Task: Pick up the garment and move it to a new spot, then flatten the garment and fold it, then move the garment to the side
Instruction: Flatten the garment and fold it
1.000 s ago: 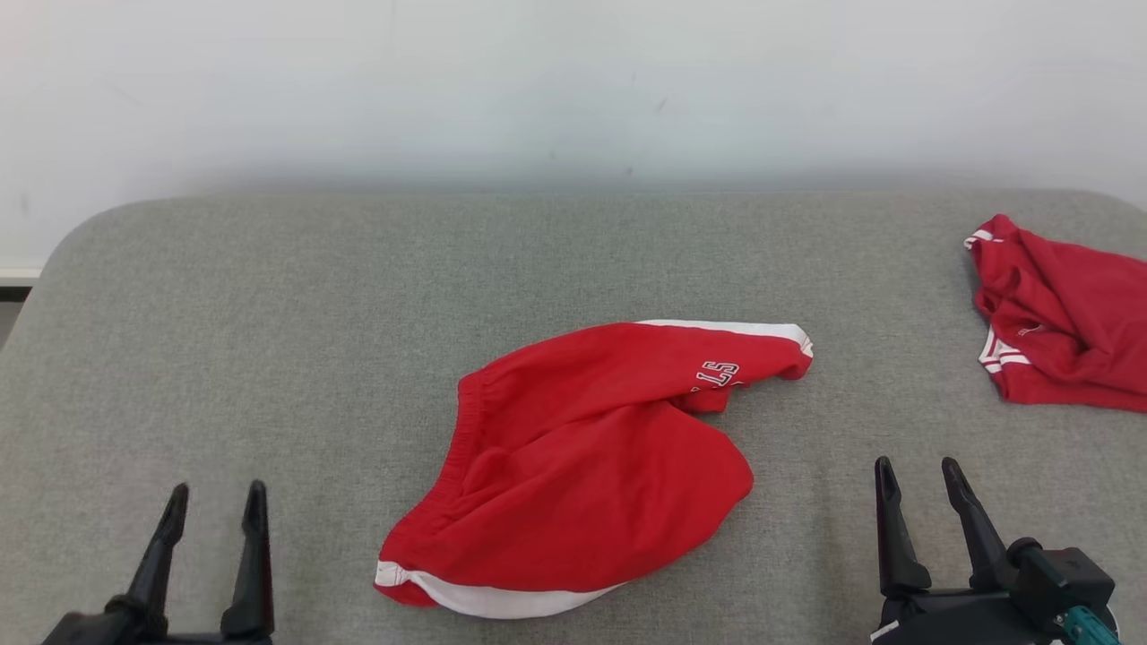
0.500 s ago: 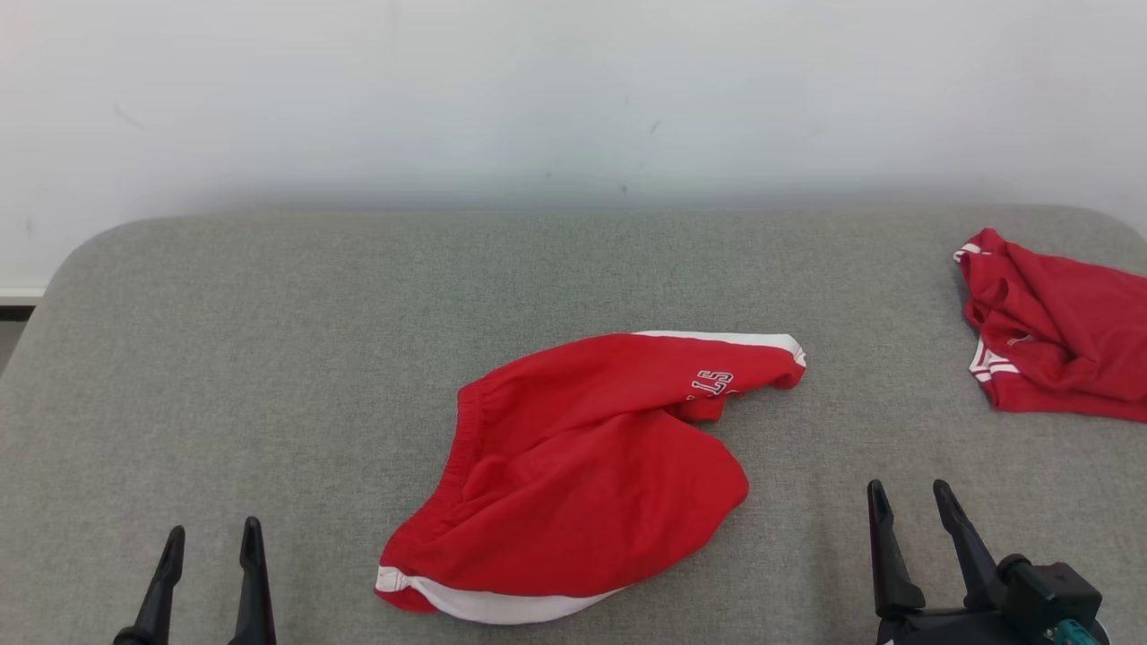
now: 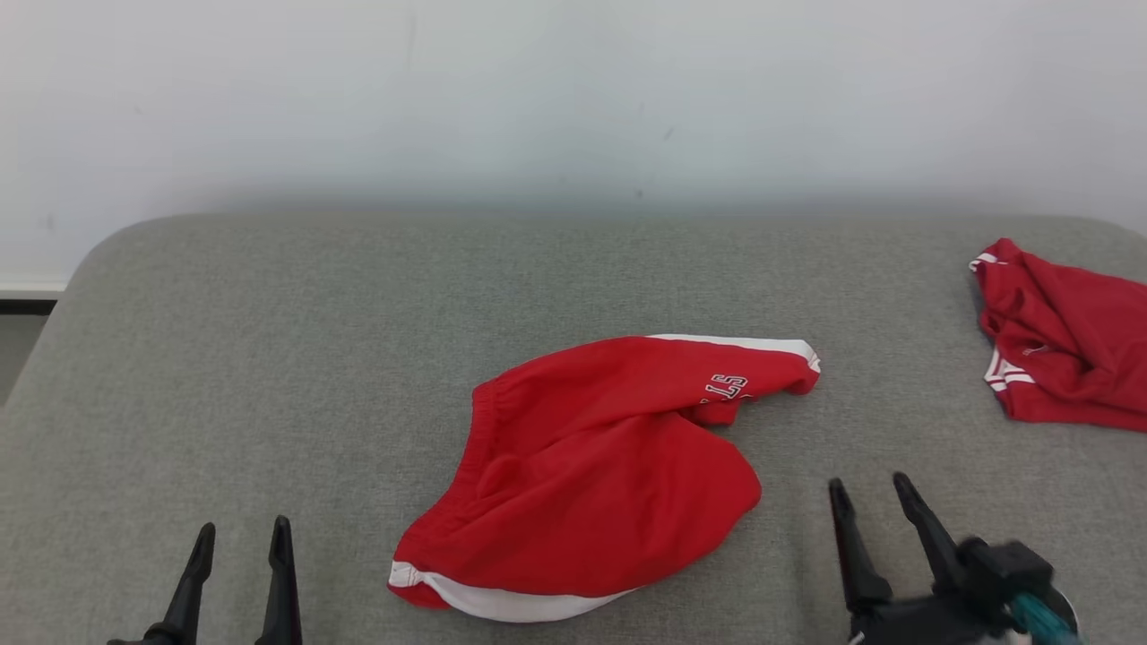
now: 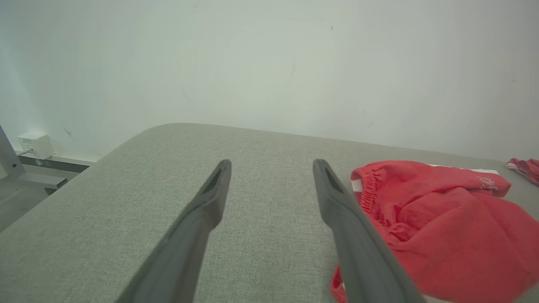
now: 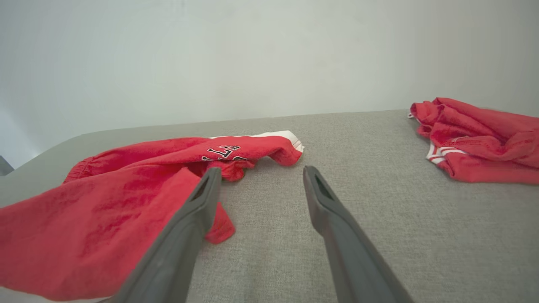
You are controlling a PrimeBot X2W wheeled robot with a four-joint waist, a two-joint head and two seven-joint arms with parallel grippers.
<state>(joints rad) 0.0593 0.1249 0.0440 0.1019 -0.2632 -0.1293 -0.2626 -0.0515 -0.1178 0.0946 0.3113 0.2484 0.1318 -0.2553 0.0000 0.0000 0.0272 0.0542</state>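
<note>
The red shorts (image 3: 591,484) lie crumpled on the grey padded surface (image 3: 269,358), between the two grippers and a little ahead of their fingertips. They are bright red with a gathered elastic waistband on the side towards the left gripper (image 3: 244,528). A white band runs along the hem of the leg that stretches away towards the right gripper (image 3: 869,484). White-outlined lettering sits just inside that hem (too folded to read in full). The other leg is bunched over itself into a rounded lobe. A white strip shows along the edge of the cloth nearest the robot. The fabric is not flat: soft creases run across it and the upper leg curls under at its tip.

The left gripper hovers over bare surface with its fingers spread wide and nothing between them; the shorts are to its right, apart from it. The right gripper also stands wide open and empty, with the shorts to its left and near, not touching in the head view. In the right wrist view its left finger (image 5: 185,235) overlaps the rounded lobe.

A second red garment (image 3: 1066,358) with white stripes lies heaped ahead and to the right of the right gripper, well apart from the shorts. A pale wall (image 3: 573,90) rises behind the surface.
</note>
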